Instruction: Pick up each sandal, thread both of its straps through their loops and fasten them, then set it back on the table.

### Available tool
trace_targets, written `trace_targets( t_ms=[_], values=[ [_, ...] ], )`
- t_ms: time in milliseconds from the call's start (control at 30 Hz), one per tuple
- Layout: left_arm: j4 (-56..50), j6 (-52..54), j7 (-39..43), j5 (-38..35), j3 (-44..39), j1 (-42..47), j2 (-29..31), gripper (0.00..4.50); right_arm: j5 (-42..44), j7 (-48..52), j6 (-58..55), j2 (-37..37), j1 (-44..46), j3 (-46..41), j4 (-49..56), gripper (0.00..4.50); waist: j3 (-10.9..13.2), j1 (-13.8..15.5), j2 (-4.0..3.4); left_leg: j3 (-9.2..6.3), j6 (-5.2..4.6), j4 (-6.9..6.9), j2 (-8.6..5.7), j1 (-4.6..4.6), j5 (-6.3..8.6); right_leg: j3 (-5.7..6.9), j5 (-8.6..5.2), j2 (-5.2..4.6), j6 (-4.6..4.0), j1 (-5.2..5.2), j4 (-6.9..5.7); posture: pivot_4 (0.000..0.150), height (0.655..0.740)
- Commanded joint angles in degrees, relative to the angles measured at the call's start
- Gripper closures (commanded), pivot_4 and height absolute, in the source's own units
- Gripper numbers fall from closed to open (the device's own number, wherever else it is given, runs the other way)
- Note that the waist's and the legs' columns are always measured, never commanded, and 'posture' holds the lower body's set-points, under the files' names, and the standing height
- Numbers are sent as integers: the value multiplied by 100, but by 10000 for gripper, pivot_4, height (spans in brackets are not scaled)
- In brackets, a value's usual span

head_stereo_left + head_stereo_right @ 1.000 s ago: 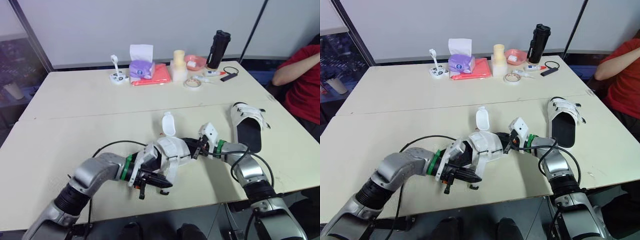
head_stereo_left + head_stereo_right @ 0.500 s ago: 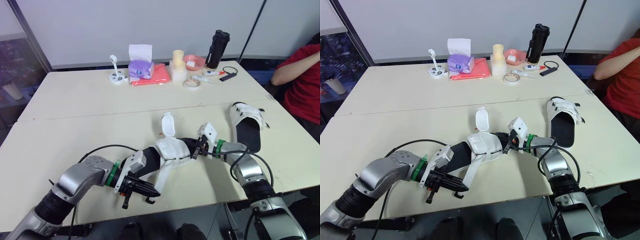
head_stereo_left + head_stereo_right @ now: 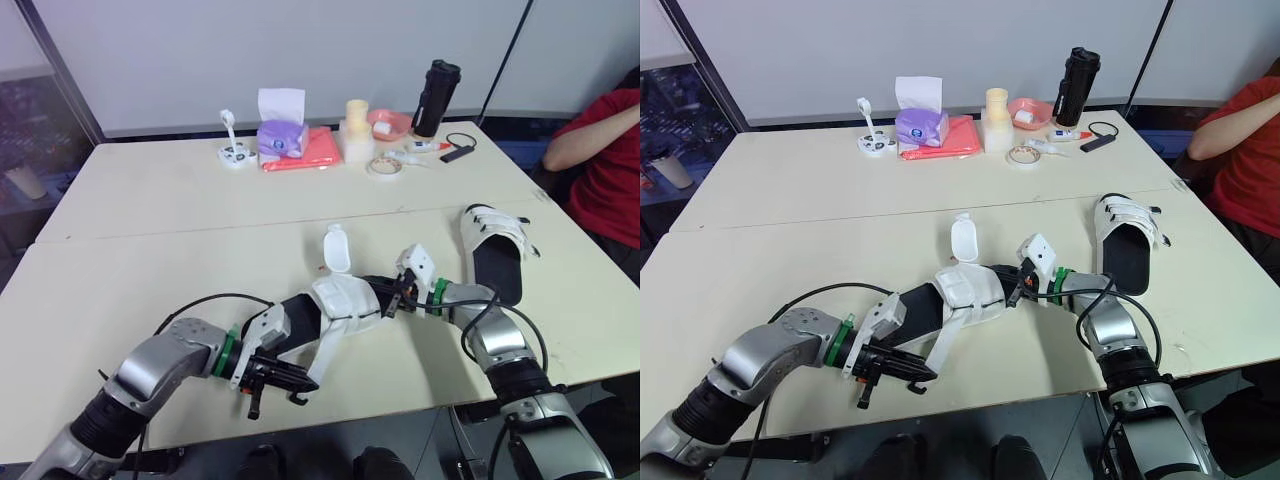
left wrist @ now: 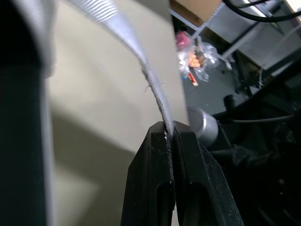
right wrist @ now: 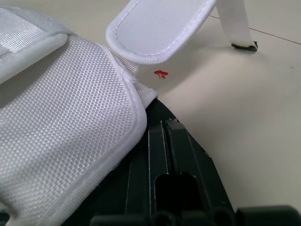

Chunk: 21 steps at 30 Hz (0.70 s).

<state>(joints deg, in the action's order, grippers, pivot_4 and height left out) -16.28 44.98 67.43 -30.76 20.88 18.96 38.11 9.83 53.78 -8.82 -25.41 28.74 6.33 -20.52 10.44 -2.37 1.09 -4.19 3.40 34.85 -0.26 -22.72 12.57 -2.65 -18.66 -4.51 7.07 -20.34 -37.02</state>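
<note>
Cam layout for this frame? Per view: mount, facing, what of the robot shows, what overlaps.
Left/right eye: on the head, looking forward and down at the table; both arms show, left end effector and right end effector at the near sandal, second sandal at the robot's right.
Left wrist: along its shut fingers pinching the sandal's strap, table edge beyond.
Right wrist: along its shut fingers at the sandal's black sole and white mesh.
Shared: both wrist views see the same sandal.

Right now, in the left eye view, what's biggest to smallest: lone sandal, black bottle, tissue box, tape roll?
Lone sandal (nearer the camera).
Black bottle and tissue box look alike.
Tape roll smallest.
</note>
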Motion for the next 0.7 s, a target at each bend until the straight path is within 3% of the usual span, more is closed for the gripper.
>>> trace_targets(
  t_ms=[33,133,300,500,700],
  values=[
    [-229,148,78,-161,174,263,-229,44138,-227,-22,-200,1,-201,208,-319,45000,0,1,0,0,0,1,0,0,0,0,0,1,0,0,0,1500,7400],
    [-141,352,12,-298,170,537,-557,44138,-241,-36,-202,11,-200,225,-321,45000,0,-3,0,-1,0,2,-3,0,0,1,0,2,1,1,-1,1500,7400],
    [-24,1166,-184,-1269,-462,938,-1226,44138,-259,-67,-203,15,-228,240,-301,45000,0,-6,1,-1,0,7,-4,-1,0,4,1,2,3,2,-4,1500,7400],
    [992,2323,-1916,-2617,-2207,1289,-2549,44138,-244,-122,-232,-3,-335,212,-214,45000,1,-1,3,-10,0,19,-6,-1,0,10,1,3,7,10,-6,1500,7400],
    [1766,2905,-3872,-3584,-3622,1251,-3493,44138,-236,-162,-246,4,-368,215,-188,45000,0,4,5,-15,0,23,-11,-2,0,12,2,2,9,10,-10,1500,7400]
  ],
)
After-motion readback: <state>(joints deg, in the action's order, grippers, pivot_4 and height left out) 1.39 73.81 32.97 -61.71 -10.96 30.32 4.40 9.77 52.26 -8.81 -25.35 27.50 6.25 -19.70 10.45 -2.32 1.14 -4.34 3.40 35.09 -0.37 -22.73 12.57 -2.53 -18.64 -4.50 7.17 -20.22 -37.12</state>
